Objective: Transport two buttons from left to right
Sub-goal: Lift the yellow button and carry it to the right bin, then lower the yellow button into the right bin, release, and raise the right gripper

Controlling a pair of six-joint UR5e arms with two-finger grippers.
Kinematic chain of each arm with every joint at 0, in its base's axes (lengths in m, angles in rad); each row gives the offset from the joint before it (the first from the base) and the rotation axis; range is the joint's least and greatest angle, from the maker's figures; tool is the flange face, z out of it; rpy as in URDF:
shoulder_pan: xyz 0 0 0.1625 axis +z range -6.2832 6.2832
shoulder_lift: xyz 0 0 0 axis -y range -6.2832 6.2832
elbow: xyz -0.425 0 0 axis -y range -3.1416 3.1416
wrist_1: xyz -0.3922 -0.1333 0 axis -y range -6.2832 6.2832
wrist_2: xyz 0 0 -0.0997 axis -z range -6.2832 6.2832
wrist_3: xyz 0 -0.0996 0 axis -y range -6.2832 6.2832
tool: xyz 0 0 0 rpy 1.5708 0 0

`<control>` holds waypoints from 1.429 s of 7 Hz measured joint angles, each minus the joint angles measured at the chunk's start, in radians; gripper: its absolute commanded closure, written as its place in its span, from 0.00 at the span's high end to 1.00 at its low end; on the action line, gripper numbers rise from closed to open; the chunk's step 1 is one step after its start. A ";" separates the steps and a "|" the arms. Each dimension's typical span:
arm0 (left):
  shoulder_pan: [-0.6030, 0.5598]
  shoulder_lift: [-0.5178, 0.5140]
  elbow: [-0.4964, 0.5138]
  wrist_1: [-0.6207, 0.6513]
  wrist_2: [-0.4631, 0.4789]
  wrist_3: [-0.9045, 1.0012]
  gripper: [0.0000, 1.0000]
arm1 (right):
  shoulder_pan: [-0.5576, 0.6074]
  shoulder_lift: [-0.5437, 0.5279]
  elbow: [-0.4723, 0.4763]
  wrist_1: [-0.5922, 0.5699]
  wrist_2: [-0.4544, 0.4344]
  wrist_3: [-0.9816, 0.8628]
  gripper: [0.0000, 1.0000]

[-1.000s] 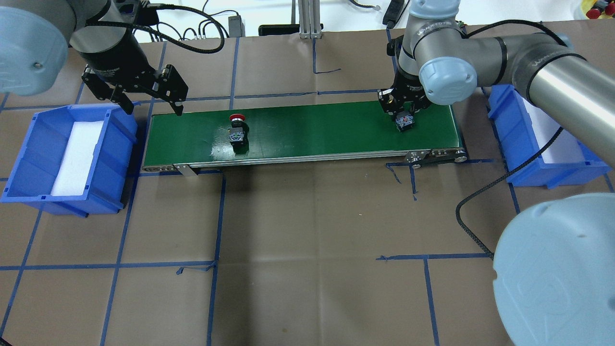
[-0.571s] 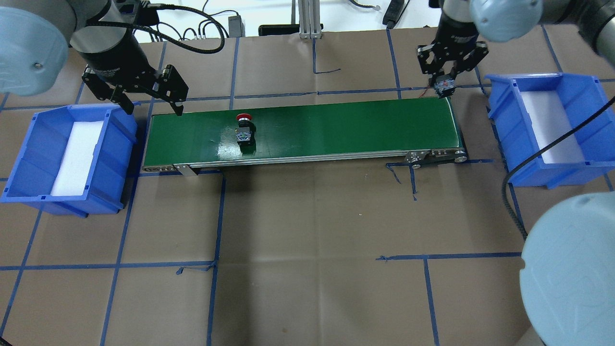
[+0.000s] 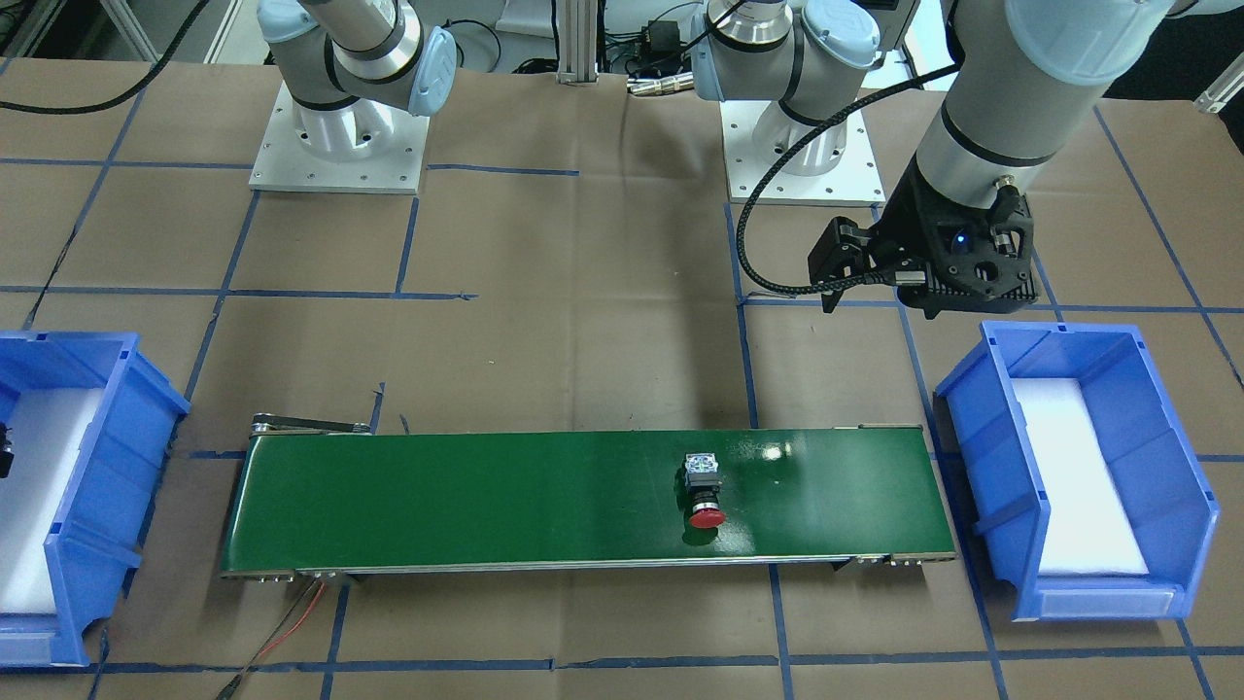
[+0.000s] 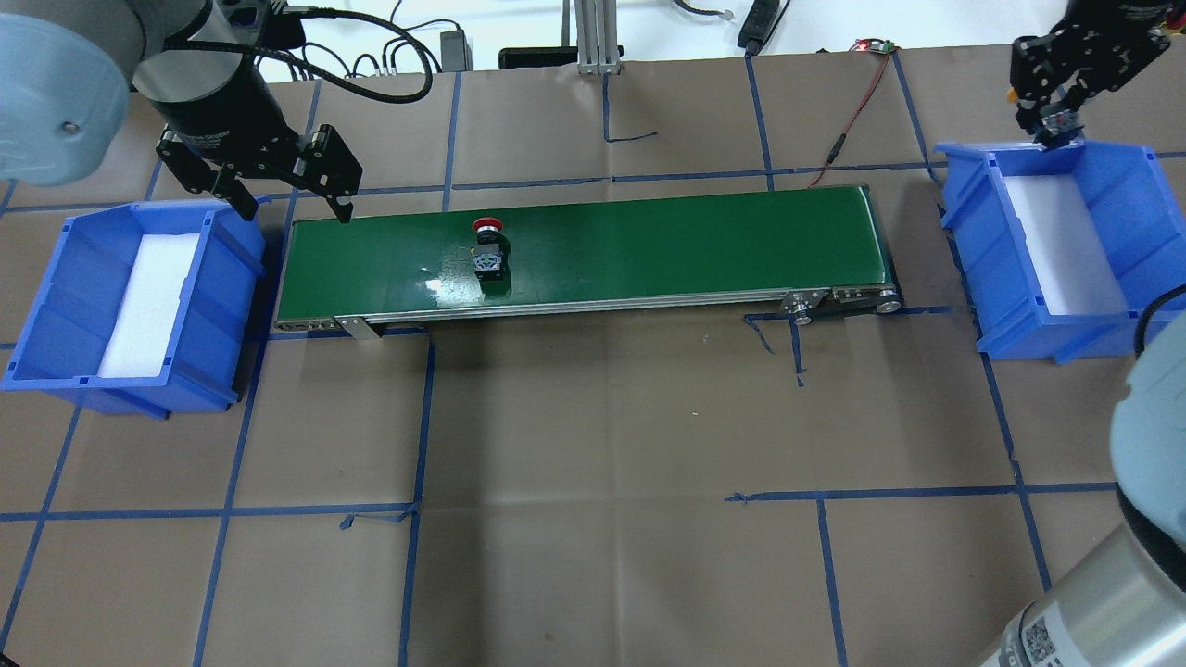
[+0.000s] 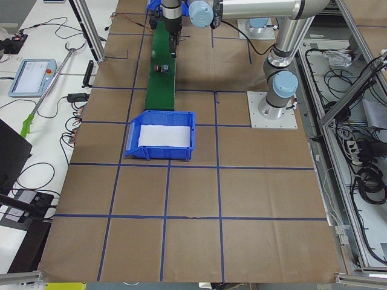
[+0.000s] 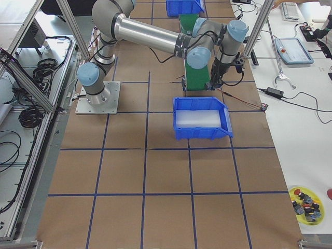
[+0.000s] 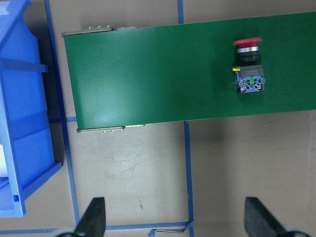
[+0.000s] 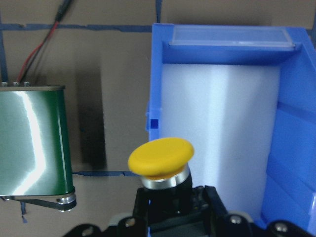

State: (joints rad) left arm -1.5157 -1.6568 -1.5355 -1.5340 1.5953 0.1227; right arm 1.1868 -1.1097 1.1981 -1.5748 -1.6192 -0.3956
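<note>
The red-capped button (image 4: pixel 488 250) lies on its side on the green conveyor belt (image 4: pixel 649 245), left of the middle; it also shows in the left wrist view (image 7: pixel 249 69) and the front view (image 3: pixel 702 489). My left gripper (image 4: pixel 287 190) is open and empty, hovering over the belt's left end beside the left blue bin (image 4: pixel 56 306). My right gripper (image 4: pixel 1052 120) is shut on the yellow-capped button (image 8: pixel 161 159) and holds it above the far end of the right blue bin (image 4: pixel 1140 232), over its white foam (image 8: pixel 222 128).
Both bins hold a white foam liner. A red-and-black wire (image 4: pixel 848 130) runs across the table behind the belt's right end. Brown paper with blue tape lines covers the table (image 4: pixel 602 445). The arm bases (image 3: pixel 335 146) stand in front of the belt.
My right gripper lifted the yellow button off the belt's right end and carried it right, to over the right bin. The red button travelled a little right along the belt. The left gripper stayed still.
</note>
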 measured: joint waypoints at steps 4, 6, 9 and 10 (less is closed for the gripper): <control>0.000 0.000 0.001 0.000 -0.001 0.000 1.00 | -0.104 -0.021 0.254 -0.235 -0.006 -0.031 0.06; 0.000 0.000 0.001 0.000 0.000 0.000 1.00 | -0.109 -0.035 0.367 -0.348 -0.011 -0.028 0.07; 0.000 0.000 0.001 0.000 0.000 0.000 1.00 | -0.130 -0.034 0.461 -0.438 -0.016 -0.027 0.09; 0.000 0.000 0.001 0.000 0.000 0.000 1.00 | -0.142 -0.028 0.472 -0.444 -0.016 -0.027 0.16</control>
State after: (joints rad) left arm -1.5155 -1.6567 -1.5350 -1.5340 1.5953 0.1227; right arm 1.0453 -1.1376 1.6698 -2.0187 -1.6351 -0.4226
